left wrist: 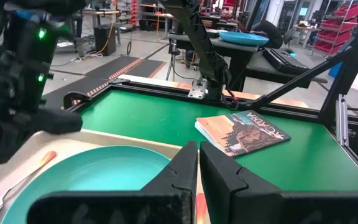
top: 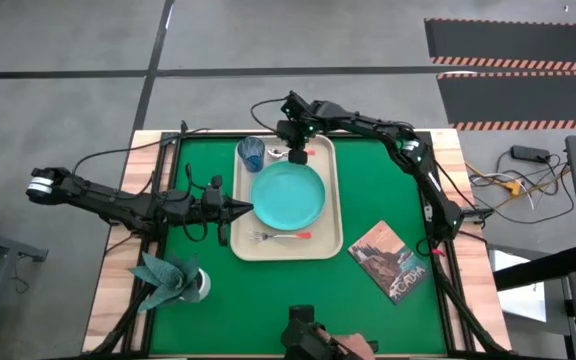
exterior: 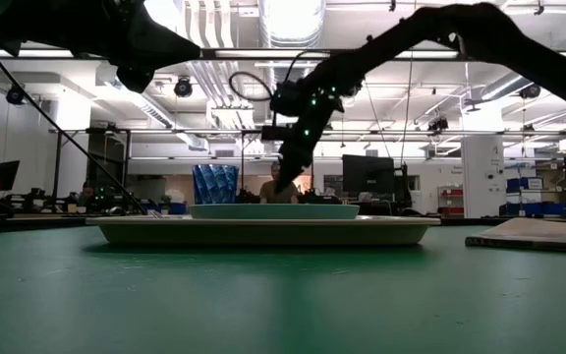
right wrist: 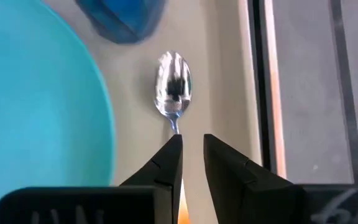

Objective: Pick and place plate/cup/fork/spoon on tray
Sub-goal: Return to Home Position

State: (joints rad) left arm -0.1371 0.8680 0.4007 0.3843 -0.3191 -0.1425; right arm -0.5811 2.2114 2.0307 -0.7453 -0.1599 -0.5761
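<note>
The beige tray (top: 323, 245) lies in the middle of the green table. On it are the turquoise plate (top: 288, 193), the dark-blue cup (top: 252, 153) standing at its far left corner, the fork (top: 280, 236) near its front edge, and the spoon (right wrist: 174, 84) lying flat near its far edge. My right gripper (right wrist: 192, 140) hangs just above the spoon's handle, pointing down, its fingers a narrow gap apart. The handle's orange end (right wrist: 183, 210) shows through the gap. My left gripper (top: 240, 208) is shut and empty, raised over the tray's left rim beside the plate (left wrist: 98, 177).
A brown picture-covered book (top: 390, 260) lies on the table to the right of the tray. A pale pot with a teal-leaved plant stands at the near left. The low-view camera mount (top: 313, 340) sits at the near edge.
</note>
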